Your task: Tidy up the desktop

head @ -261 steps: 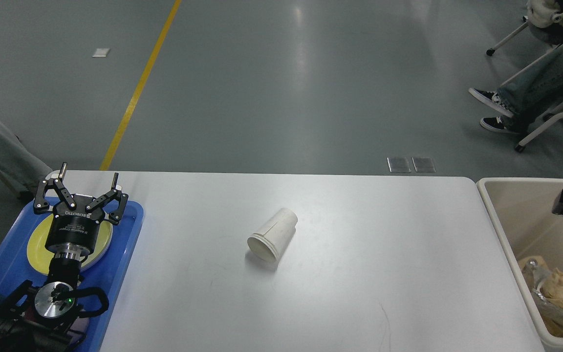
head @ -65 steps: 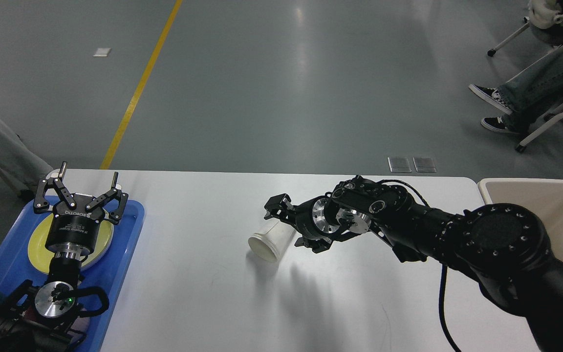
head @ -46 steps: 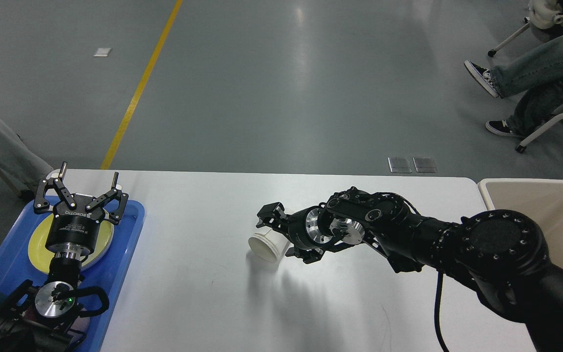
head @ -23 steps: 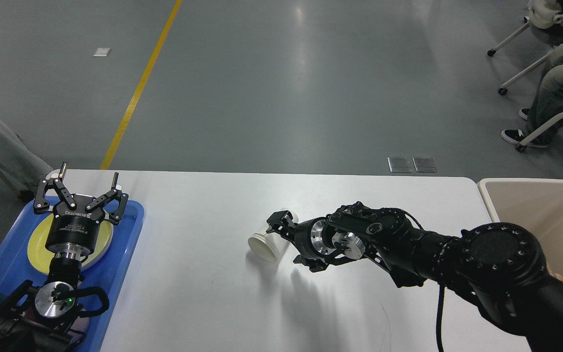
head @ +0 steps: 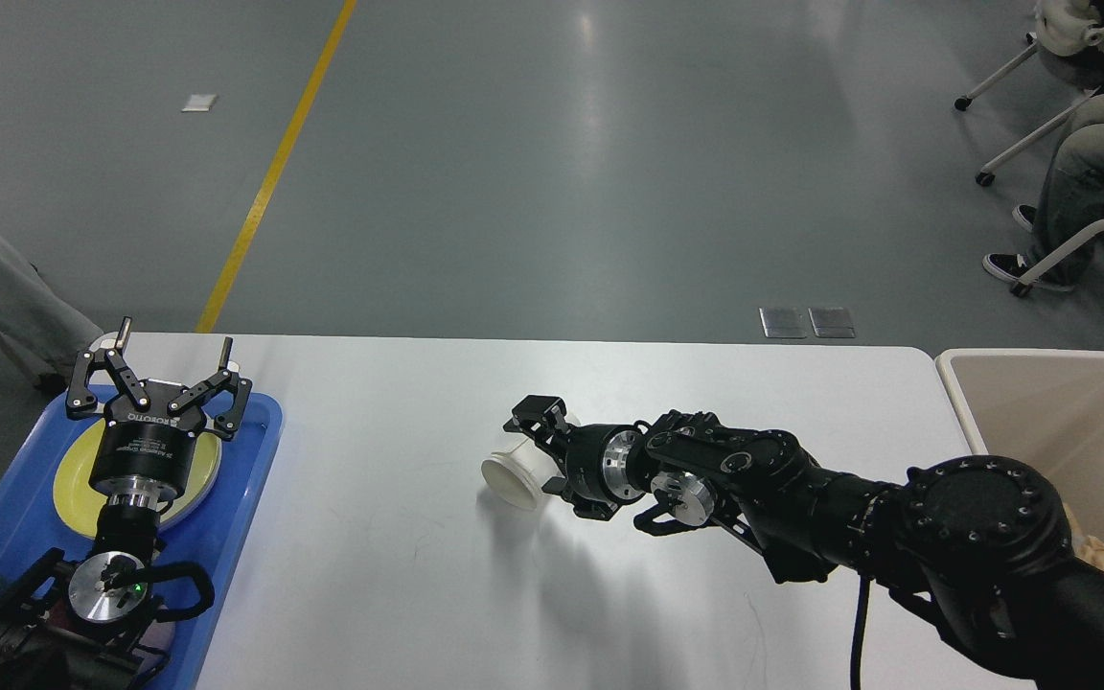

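Right claw (head: 544, 458) astride paper cup (head: 518, 473)

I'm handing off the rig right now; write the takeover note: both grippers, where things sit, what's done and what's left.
Right gripper: fingers straddle the white paper cup lying on its side mid-desktop; whether they are clamped on it cannot be told.
Left gripper: open, empty, above the yellow round plate in the blue plastic tray.
White rectangular desktop: the cup and the blue tray lie on it.
Beige open-topped bin at the right end holds crumpled paper.
Done: plate in tray. Left: make sure the grip is closed, probably carry the cup to the bin.
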Tool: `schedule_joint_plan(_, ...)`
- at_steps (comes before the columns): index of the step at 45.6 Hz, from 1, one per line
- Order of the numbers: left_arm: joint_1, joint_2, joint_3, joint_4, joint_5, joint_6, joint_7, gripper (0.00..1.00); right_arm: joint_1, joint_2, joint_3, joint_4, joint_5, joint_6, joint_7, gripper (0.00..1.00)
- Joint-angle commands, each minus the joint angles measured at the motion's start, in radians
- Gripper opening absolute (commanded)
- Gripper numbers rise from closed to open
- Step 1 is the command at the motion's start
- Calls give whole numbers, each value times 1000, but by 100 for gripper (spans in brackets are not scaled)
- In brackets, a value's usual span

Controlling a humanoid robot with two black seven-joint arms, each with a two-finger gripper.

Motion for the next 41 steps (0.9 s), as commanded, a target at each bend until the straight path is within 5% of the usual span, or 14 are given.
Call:
schedule_joint_plan(1,0,0,0,0,0,0,0,96,-6,-2,0,0,-2,2,0,94)
schedule_joint_plan(41,0,0,0,0,0,0,0,96,-44,0,0,29,-13,-35,0,88)
